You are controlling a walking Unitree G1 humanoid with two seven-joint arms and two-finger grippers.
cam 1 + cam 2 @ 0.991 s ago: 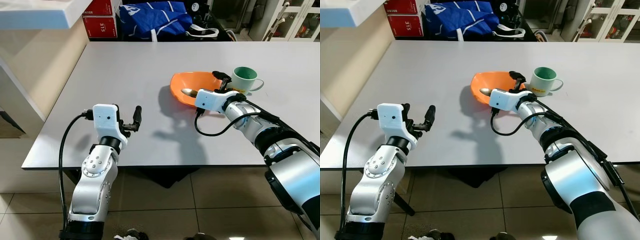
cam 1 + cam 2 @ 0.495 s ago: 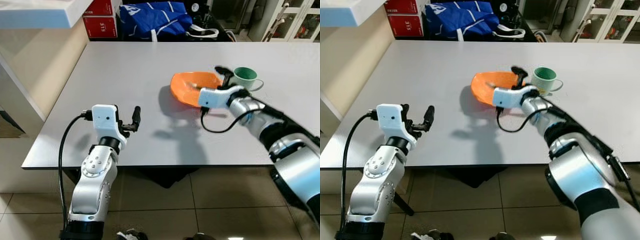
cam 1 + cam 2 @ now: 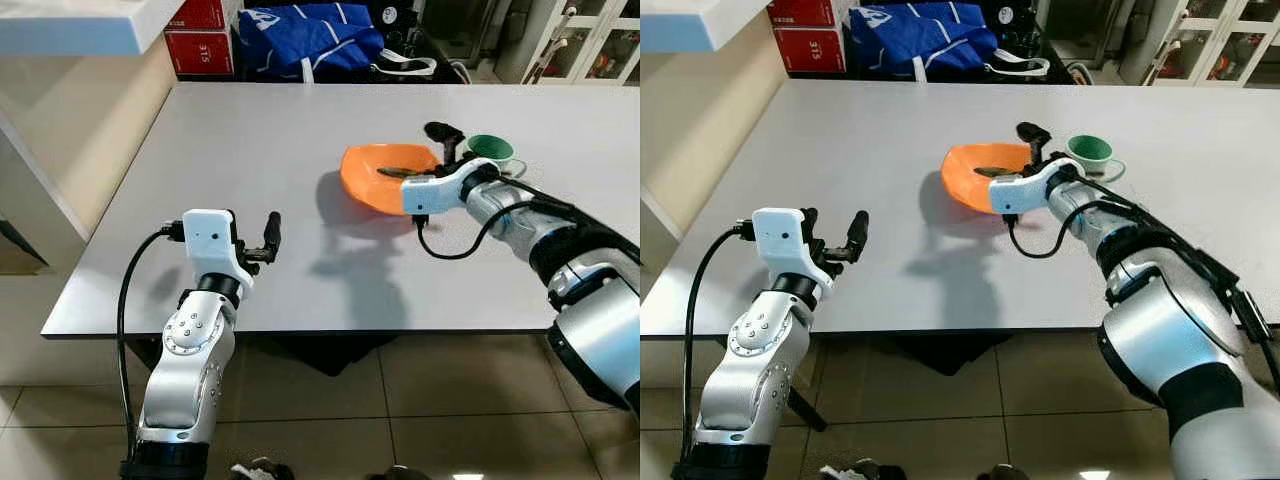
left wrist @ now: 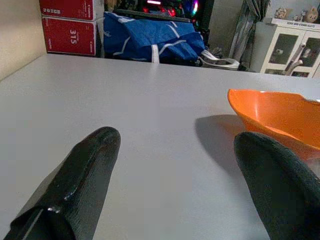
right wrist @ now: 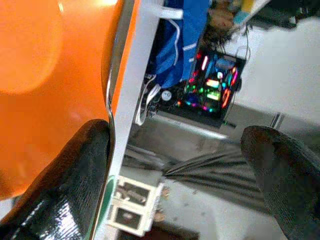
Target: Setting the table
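Spoon [image 3: 403, 172] rests over the orange bowl [image 3: 375, 180] on the bench [image 3: 250, 150], on the lower finger of the right tool [image 3: 447, 140], whose fingers stand apart beside the green cup [image 3: 492, 150], while the left tool [image 3: 268, 236] hovers open, well apart.

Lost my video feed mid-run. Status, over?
Right gripper open at the orange bowl's far rim, beside the green mug. Spoon rests on its lower finger, above the bowl. Left gripper open, idle over the table.
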